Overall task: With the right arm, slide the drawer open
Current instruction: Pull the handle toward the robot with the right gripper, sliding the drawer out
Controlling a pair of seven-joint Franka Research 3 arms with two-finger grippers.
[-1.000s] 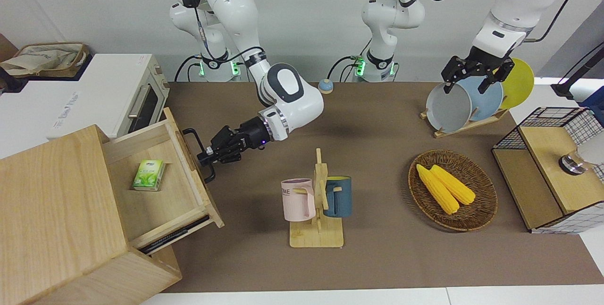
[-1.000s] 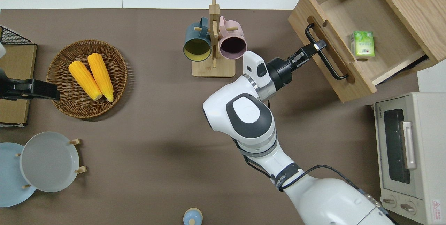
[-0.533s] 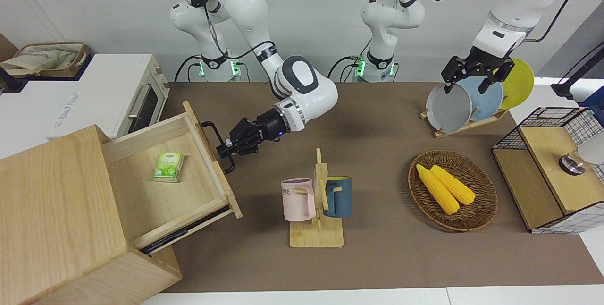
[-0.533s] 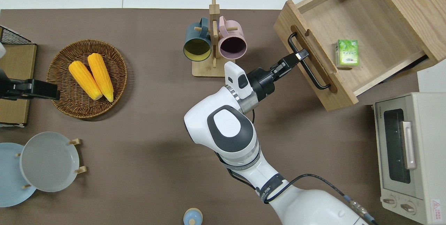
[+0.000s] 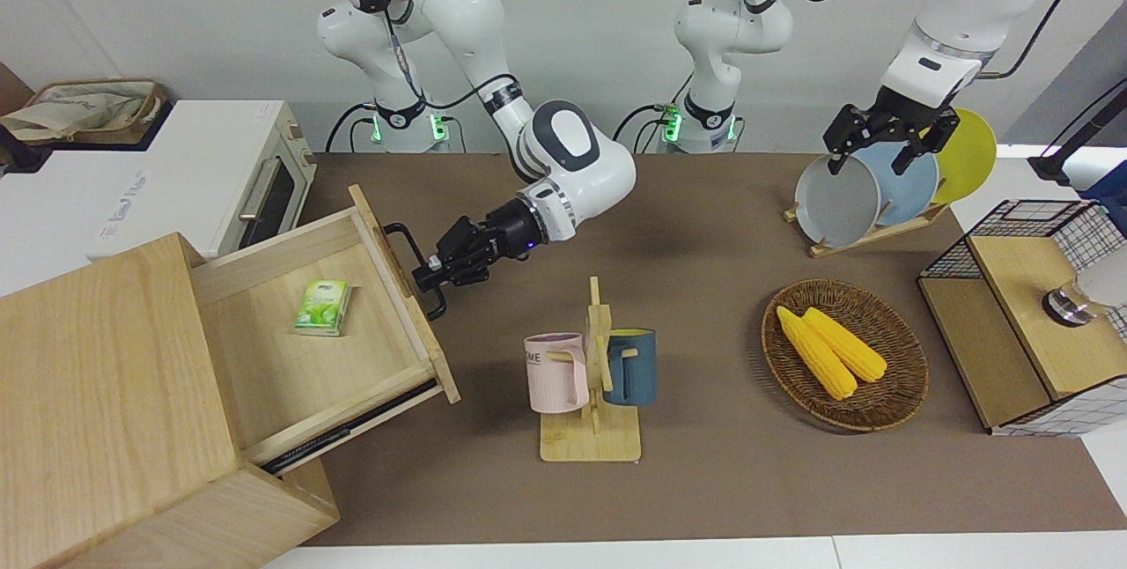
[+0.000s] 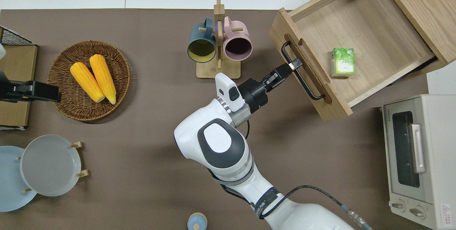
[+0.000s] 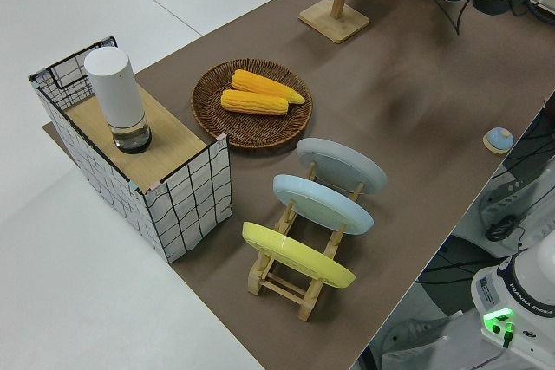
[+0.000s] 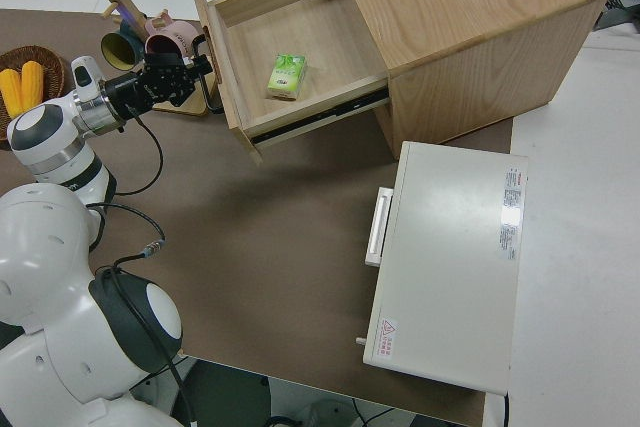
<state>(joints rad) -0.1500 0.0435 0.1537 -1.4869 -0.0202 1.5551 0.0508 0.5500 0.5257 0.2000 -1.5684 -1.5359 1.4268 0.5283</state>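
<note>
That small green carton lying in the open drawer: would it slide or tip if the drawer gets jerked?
The green carton lies flat on the drawer floor, so tipping seems unlikely. It looks small and probably light, resting loose on smooth wood clear of the walls, so a jerk from the right gripper on the handle could well slide it.

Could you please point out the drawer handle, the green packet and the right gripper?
drawer handle (image 6: 309, 88): overhead view, on the black bar.
green packet (image 6: 342, 62): overhead view, its top face.
right gripper (image 6: 294, 64): overhead view, between the fingertips.
</note>
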